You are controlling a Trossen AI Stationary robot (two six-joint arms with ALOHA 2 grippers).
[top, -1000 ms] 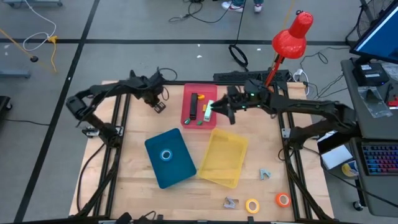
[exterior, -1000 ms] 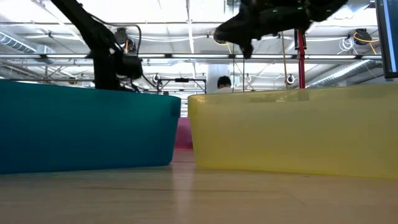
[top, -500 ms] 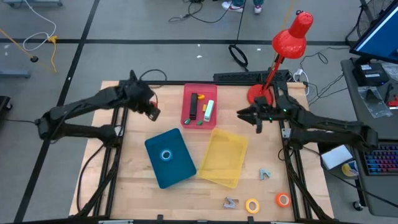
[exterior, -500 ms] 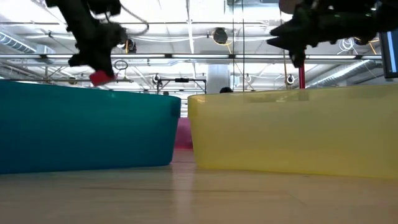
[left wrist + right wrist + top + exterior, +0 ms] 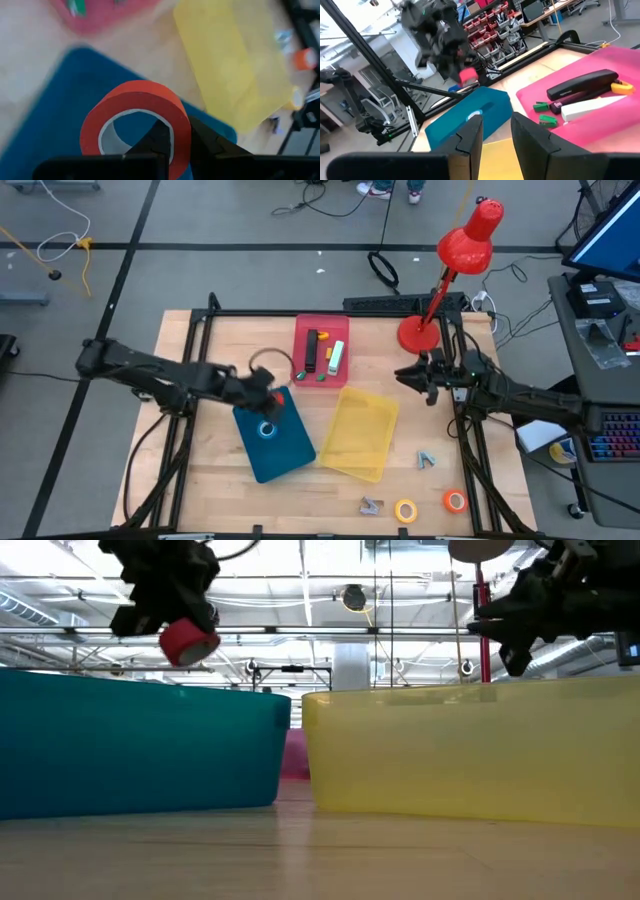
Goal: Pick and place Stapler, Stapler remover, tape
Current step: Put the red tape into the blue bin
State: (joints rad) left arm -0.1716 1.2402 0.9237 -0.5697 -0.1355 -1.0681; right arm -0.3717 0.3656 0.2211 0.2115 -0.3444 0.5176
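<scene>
My left gripper (image 5: 262, 392) hangs over the far end of the blue tray (image 5: 280, 450), shut on a red-orange tape roll (image 5: 135, 125). A blue tape roll (image 5: 266, 430) lies inside that tray. The pink tray (image 5: 303, 330) at the far middle holds a black stapler (image 5: 312, 350) and a white one (image 5: 337, 356). A yellow tape roll (image 5: 405, 510) and an orange one (image 5: 455, 501) lie near the front edge, with two staple removers (image 5: 427, 459) nearby. My right gripper (image 5: 418, 377) hovers open and empty by the table's right side. My left gripper pinches the wall of the red-orange roll (image 5: 181, 131), one finger (image 5: 157, 142) inside the ring and the other (image 5: 202, 146) outside. The fingers slant down from the table's left. The roll is lifted clear above the blue tray, tilted (image 5: 188, 642).
The yellow tray (image 5: 360, 435) sits right of the blue one. A red desk lamp (image 5: 440, 280) stands at the far right corner. Small green bits lie in the pink tray. Bare wood shows along the left and front of the table.
My left gripper has swung from the table's far left toward the middle and up, rolling as it went. It has carried the red-orange roll over the blue tray. My right gripper has drawn back from above the pink tray toward the table's right edge and sunk lower.
</scene>
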